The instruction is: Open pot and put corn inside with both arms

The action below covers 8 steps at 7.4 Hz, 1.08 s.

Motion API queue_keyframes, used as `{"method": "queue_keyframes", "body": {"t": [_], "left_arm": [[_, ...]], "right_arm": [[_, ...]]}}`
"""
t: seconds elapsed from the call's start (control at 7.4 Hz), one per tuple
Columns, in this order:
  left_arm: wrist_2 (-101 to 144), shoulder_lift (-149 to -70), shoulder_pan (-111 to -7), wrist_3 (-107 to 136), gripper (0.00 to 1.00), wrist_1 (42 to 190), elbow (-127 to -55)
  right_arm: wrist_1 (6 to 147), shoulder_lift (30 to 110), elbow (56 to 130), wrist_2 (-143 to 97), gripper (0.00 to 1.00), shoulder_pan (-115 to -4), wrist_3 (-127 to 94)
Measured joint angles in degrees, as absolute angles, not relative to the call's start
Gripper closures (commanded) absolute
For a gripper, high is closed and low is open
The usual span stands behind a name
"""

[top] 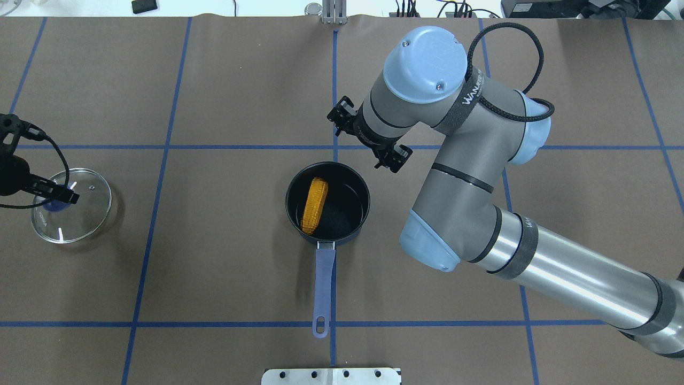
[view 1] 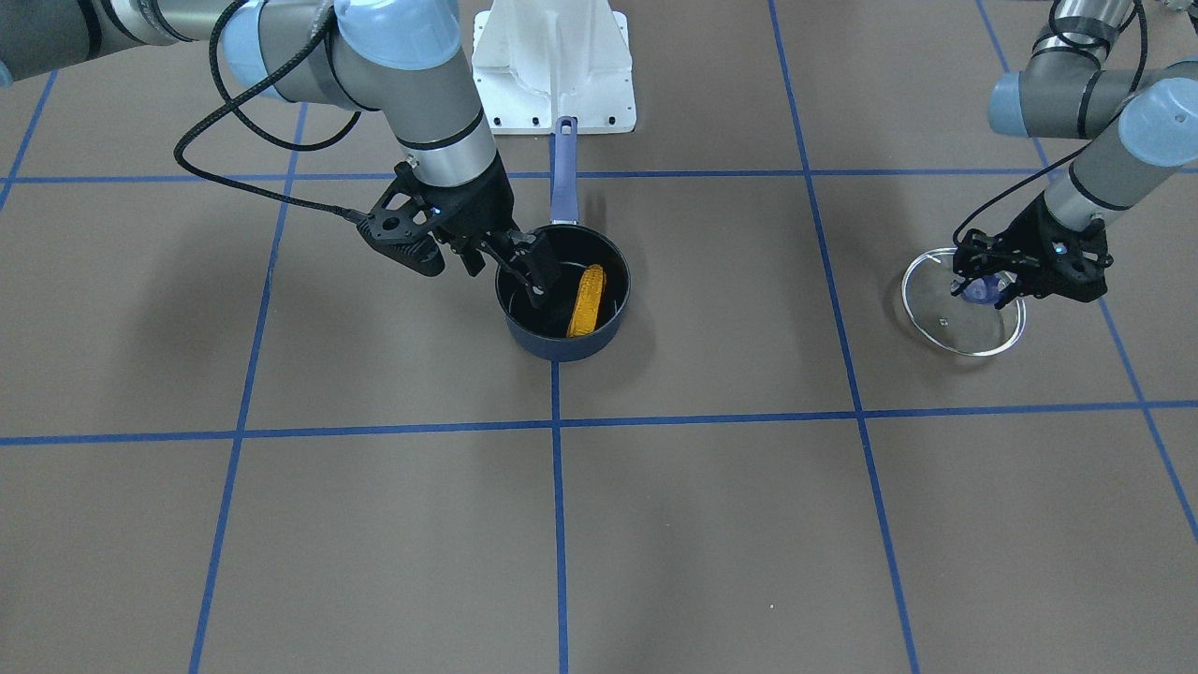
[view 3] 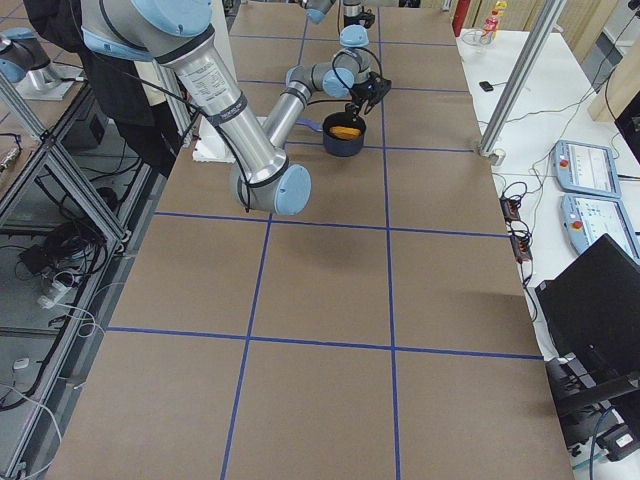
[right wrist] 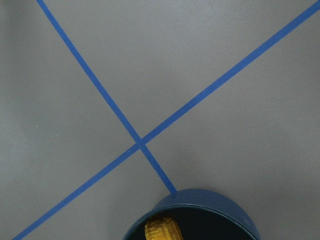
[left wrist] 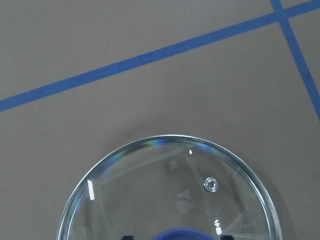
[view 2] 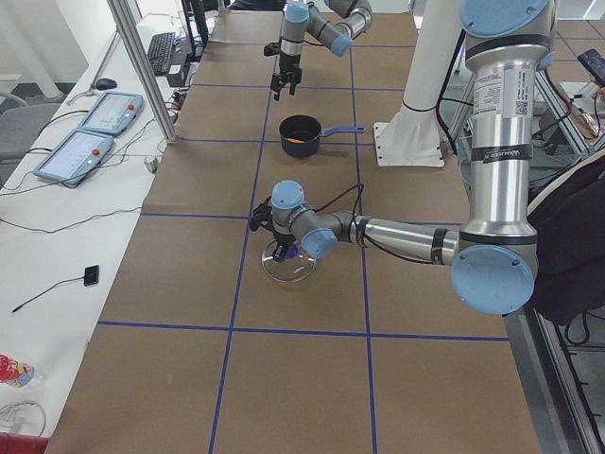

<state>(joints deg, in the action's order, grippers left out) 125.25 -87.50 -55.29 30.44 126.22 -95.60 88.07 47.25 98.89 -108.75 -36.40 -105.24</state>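
front: my right pincer (view 1: 520, 265) spread, empty, above the pot (view 1: 562, 348) rim; corn (view 1: 587, 300) inside pot | my left pincer (view 1: 985, 294) straddles the knob (view 1: 978, 290) of the lid (view 1: 936, 325), well apart from pot | overhead: corn aslant on pot floor | left wrist: fingertips (left wrist: 128, 237) closed on knob

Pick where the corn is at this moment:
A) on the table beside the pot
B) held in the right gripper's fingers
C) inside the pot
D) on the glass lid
C: the corn lies inside the open pot, resting against its black interior, with nothing gripping it.
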Motion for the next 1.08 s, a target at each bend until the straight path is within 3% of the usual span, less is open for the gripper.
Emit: {"method": "queue_keyframes", "body": {"t": [0.41, 0.54, 1.08], "left_arm": [[125.22, -87.74, -55.28, 30.22, 0.43, 126.26, -94.74], [125.24, -87.88, -55.28, 30.19, 0.34, 126.29, -94.52], [125.24, -88.00, -55.28, 29.99, 0.17, 126.30, -94.40]], "right_arm": [[88.07, 47.47, 99.37, -108.72, 0.00, -36.47, -105.21], [88.07, 47.54, 99.44, -108.72, 0.00, -36.47, -105.21], [87.86, 47.74, 99.90, -108.51, 0.00, -36.55, -105.19]]}}
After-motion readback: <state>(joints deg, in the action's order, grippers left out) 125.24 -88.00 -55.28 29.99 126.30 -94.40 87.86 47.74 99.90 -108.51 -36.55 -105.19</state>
